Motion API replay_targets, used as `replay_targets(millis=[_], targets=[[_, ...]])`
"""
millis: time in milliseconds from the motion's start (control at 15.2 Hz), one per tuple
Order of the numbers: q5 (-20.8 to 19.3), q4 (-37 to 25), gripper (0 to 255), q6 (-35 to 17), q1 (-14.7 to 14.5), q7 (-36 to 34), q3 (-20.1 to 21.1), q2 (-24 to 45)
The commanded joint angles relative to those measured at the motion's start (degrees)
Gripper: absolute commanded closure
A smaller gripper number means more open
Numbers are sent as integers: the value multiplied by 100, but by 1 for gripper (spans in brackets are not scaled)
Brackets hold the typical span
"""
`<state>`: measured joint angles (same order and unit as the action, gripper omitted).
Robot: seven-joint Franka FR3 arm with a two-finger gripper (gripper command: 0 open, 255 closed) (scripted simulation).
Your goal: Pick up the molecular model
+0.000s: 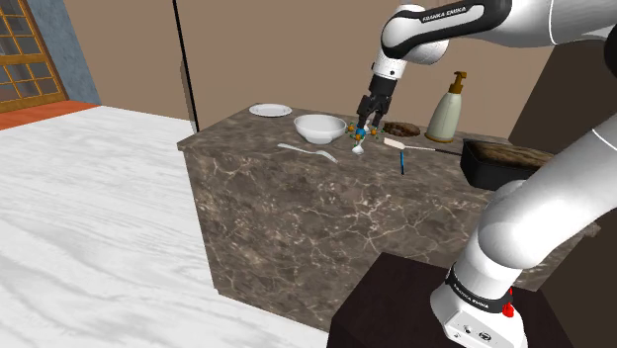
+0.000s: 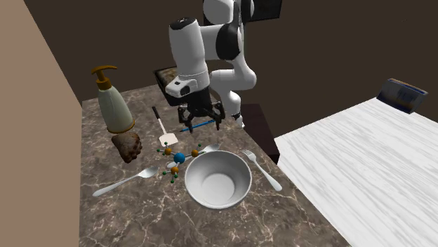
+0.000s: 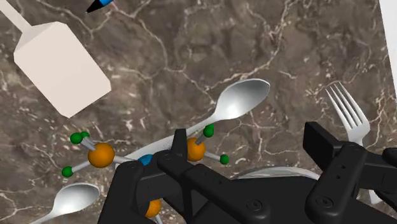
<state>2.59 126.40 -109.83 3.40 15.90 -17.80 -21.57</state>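
Note:
The molecular model lies on the marble counter. It has orange balls, a blue centre and small green balls on white rods. In the second exterior view the model sits just beside the white bowl. My gripper hangs open above the counter, a little behind the model and holding nothing. In the wrist view the gripper has one black finger over the model's near side, hiding part of it. From the shoulder view the gripper hovers just over the model.
A spoon and a fork lie by the bowl, and a second spoon lies nearby. A white spatula and blue pen lie under the arm. A soap dispenser, a brown lump, a dark tray and a plate stand further off.

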Motion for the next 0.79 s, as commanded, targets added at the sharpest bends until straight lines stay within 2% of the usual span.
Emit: replay_targets(millis=[0, 462, 726], targets=[[191, -264, 0, -173, -5, 301, -234, 381], [1241, -1371, 0, -431, 63, 1438, -929, 1795], [1312, -1134, 0, -712, 72, 1541, -923, 1861]])
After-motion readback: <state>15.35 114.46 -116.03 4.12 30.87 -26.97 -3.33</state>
